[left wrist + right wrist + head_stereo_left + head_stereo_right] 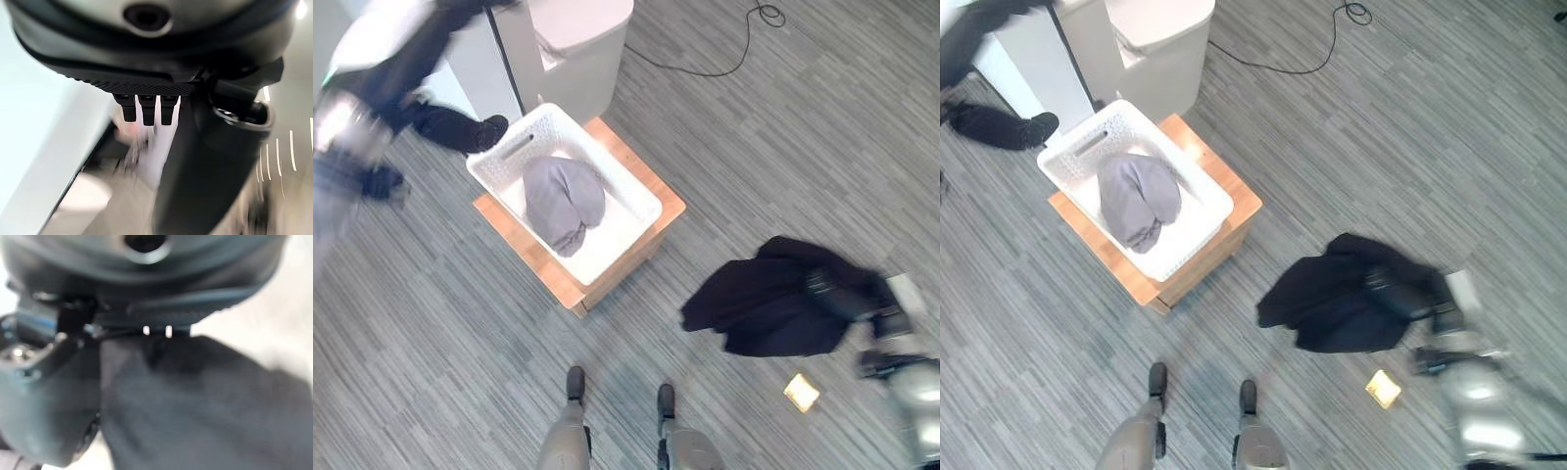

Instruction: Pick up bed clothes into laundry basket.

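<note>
A white laundry basket [643, 203] stands on a low wooden table [651, 179], and a grey cloth [563, 201] lies bunched inside it. My left hand [450, 128] hovers at the basket's far left corner, open and holding nothing; its wrist view shows the fingers [144, 108] and the thumb bare. A black garment [754, 305] hangs above the floor to the right of the table. My right hand [838, 292] grips the garment's right side. In the right wrist view the black garment [205, 406] comes right up to the palm.
A white bin [579, 44] and a white cabinet [475, 61] stand behind the basket. A thin black cable [705, 70] snakes over the floor at the back. A small yellow object [801, 392] lies on the floor near my right arm.
</note>
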Controlling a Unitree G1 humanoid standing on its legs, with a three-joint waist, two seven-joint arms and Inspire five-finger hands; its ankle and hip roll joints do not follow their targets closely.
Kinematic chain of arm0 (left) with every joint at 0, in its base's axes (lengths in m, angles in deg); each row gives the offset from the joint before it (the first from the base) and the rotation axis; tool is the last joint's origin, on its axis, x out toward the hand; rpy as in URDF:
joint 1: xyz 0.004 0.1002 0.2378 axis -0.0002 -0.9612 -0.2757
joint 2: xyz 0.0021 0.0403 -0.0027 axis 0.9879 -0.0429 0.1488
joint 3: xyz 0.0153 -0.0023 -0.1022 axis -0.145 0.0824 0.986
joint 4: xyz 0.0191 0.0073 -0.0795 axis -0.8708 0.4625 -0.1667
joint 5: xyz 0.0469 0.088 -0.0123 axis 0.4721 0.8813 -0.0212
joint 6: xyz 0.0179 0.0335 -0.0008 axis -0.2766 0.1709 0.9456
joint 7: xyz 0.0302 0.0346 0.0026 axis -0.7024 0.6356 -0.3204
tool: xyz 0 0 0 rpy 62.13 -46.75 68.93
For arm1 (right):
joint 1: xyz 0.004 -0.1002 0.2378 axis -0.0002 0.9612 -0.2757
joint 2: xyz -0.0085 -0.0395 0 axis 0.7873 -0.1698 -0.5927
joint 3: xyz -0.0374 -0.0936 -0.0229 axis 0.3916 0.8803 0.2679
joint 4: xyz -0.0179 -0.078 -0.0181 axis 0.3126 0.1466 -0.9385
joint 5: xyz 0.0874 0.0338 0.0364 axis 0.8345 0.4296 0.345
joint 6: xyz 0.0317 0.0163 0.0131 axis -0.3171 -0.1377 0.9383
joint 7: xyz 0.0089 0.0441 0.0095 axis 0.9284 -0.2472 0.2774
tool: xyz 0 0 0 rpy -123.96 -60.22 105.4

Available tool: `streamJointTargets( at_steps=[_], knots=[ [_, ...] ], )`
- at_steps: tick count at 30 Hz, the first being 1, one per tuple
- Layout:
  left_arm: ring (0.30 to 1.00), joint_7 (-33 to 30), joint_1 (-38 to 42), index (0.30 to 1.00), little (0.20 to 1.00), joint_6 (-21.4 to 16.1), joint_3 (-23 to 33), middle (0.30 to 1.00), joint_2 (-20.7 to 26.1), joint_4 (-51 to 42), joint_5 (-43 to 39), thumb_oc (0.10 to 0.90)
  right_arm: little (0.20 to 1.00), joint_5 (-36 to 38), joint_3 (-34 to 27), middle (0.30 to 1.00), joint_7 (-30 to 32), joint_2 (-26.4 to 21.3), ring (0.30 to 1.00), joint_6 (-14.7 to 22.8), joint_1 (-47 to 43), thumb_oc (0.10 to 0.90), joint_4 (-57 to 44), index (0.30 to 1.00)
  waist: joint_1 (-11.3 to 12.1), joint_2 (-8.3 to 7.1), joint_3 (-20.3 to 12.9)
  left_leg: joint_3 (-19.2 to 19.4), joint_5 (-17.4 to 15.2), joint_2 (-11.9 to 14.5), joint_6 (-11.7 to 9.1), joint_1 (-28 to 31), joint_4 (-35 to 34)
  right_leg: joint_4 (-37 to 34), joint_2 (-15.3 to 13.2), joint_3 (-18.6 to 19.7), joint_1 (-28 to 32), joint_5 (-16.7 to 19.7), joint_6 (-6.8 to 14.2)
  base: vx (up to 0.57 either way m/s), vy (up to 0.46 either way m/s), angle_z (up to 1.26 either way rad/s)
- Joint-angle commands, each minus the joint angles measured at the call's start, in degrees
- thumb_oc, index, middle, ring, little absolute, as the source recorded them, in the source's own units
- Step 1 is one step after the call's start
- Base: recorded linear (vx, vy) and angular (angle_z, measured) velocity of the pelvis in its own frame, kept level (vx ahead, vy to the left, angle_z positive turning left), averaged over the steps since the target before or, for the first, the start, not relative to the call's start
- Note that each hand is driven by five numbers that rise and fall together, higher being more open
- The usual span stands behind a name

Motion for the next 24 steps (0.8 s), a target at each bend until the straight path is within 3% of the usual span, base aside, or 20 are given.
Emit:
streamJointTargets(
  at_steps=[1, 3, 5, 6, 7, 9, 11, 14, 15, 17, 18, 19, 24],
  knots=[
    [0.900, -8.18, -8.37, 0.900, 0.900, -6.09, 13.05, 0.900, -16.65, 0.20, -16.23, 0.800, 0.300, -0.38, 0.12, 0.300, 4.46, -17.52, 0.300, 6.78, -8.49, 0.400, 5.57, 0.300, 0.45, -2.88, -7.49, -0.28, -5.14, 1.34, -1.73, 0.48, 0.40, 3.98, -4.29, -2.47, -2.60, -2.16, 4.78, -0.02, -0.039, 0.16],
    [0.900, -7.79, -13.70, 0.900, 0.900, -5.48, 12.46, 0.900, -26.40, -1.02, -19.44, 0.800, 0.300, 0.39, 3.79, 0.300, 3.62, -22.46, 0.300, 5.92, -14.07, 0.400, 9.94, 0.300, 1.58, -4.08, -7.52, -0.56, -4.93, 1.21, -1.61, 0.08, 0.39, 4.00, -4.35, -2.60, -2.80, -1.73, 4.58, -0.03, -0.036, 0.11],
    [0.900, -5.19, -21.87, 0.900, 0.900, -3.72, 11.87, 0.900, -33.20, -3.34, -21.67, 0.800, 0.300, -0.83, 7.58, 0.300, 2.10, -29.73, 0.300, 5.39, -20.26, 0.400, 12.52, 0.300, 2.97, -5.05, -7.36, -0.75, -5.35, 1.07, -1.45, 0.24, 0.70, 4.13, -4.47, -3.15, -2.34, -1.79, 4.49, 0.01, -0.016, 0.12],
    [0.900, -4.32, -23.15, 0.900, 0.900, -2.85, 11.45, 0.900, -33.62, -4.16, -22.14, 0.800, 0.300, -1.23, 8.81, 0.300, 1.68, -31.77, 0.300, 5.09, -22.12, 0.400, 12.87, 0.300, 3.58, -5.42, -7.59, -0.91, -5.70, 1.06, -1.45, 0.34, 0.47, 3.98, -4.44, -3.28, -2.15, -2.00, 4.51, 0.00, 0.000, 0.00],
    [0.900, -3.37, -25.32, 0.900, 0.900, -2.44, 10.40, 0.900, -36.23, -2.88, -24.00, 0.800, 0.300, -2.56, 13.78, 0.300, 1.04, -34.75, 0.300, 4.67, -27.58, 0.400, 13.03, 0.300, 3.98, -5.79, -7.71, -1.04, -5.69, 1.04, -1.39, 0.22, 0.54, 4.06, -4.48, -3.42, -2.10, -1.93, 4.50, 0.00, 0.000, 0.00],
    [0.900, -1.62, -27.33, 0.900, 0.900, -0.92, 9.07, 0.900, -36.22, -2.10, -21.87, 0.800, 0.300, -5.03, 18.54, 0.300, -0.17, -39.10, 0.300, 4.06, -33.74, 0.400, 12.74, 0.300, 5.29, -6.66, -7.68, -1.37, -5.64, 1.05, -1.35, -0.09, 0.59, 4.07, -4.48, -3.94, -1.96, -1.83, 4.46, -0.02, 0.007, 0.10],
    [0.900, 0.15, -28.64, 0.900, 0.900, -0.42, 7.22, 0.900, -37.63, -2.26, -24.15, 0.800, 0.300, -6.53, 25.18, 0.300, 0.02, -41.25, 0.300, 3.97, -41.47, 0.400, 13.03, 0.300, 6.24, -7.46, -7.77, -1.89, -5.57, 0.99, -1.30, -0.38, 0.59, 3.93, -4.44, -4.40, -1.78, -1.74, 4.46, 0.00, 0.000, 0.14],
    [0.900, 0.64, -29.88, 0.900, 0.900, 0.24, 5.60, 0.900, -39.58, -1.63, -25.47, 0.800, 0.300, -9.41, 39.28, 0.300, 0.09, -42.97, 0.300, 3.43, -56.23, 0.400, 14.28, 0.300, 6.95, -8.47, -8.09, -2.65, -5.44, 0.96, -1.19, -0.79, 0.71, 3.96, -4.46, -5.11, -1.64, -1.61, 4.46, -0.01, -0.012, 0.18],
    [0.900, 1.08, -30.19, 0.900, 0.900, 0.34, 4.56, 0.900, -39.46, -2.08, -24.91, 0.800, 0.300, -10.21, 41.34, 0.300, 0.16, -43.49, 0.300, 3.33, -58.98, 0.400, 14.66, 0.300, 7.50, -9.11, -7.99, -2.92, -5.39, 0.93, -1.17, -1.00, 0.71, 3.95, -4.38, -5.30, -1.64, -1.58, 4.46, -0.02, -0.020, 0.22],
    [0.900, 2.52, -30.73, 0.900, 0.900, 0.76, 2.60, 0.900, -40.17, -2.09, -26.41, 0.800, 0.300, -11.45, 52.99, 0.300, 0.54, -42.67, 0.300, 3.37, -71.09, 0.400, 17.25, 0.300, 7.88, -9.79, -8.07, -3.39, -5.31, 0.76, -1.08, -1.36, 0.76, 4.00, -4.38, -5.57, -1.66, -1.43, 4.48, -0.02, -0.019, 0.14],
    [0.900, 3.17, -31.11, 0.900, 0.900, 0.85, 1.77, 0.900, -40.31, -2.07, -26.99, 0.800, 0.300, -12.10, 55.71, 0.300, 0.51, -42.51, 0.300, 3.14, -74.06, 0.400, 17.94, 0.300, 8.24, -10.34, -7.98, -3.62, -5.26, 0.72, -1.06, -1.53, 0.80, 4.09, -4.35, -5.69, -1.68, -1.41, 4.47, -0.03, -0.007, 0.24],
    [0.900, 3.60, -31.90, 0.900, 0.900, 1.20, 1.15, 0.900, -41.65, -2.01, -27.18, 0.800, 0.300, -12.82, 64.99, 0.300, 0.27, -40.93, 0.300, 3.05, -83.13, 0.400, 19.98, 0.300, 8.19, -10.20, -7.96, -4.09, -5.16, 0.62, -0.93, -1.95, 0.86, 4.39, -4.43, -5.87, -1.88, -1.39, 4.46, -0.04, -0.006, 0.23],
    [0.900, 3.27, -31.79, 0.900, 0.900, 0.69, 1.09, 0.900, -43.48, -2.46, -27.59, 0.800, 0.300, -14.50, 75.55, 0.300, 0.64, -38.94, 0.300, 2.90, -93.37, 0.400, 21.83, 0.300, 8.67, -9.80, -7.17, -5.08, -4.90, 0.43, -0.79, -2.95, 0.96, 4.93, -4.64, -6.52, -2.41, -1.18, 4.42, -0.03, -0.017, 0.09]
  ],
)
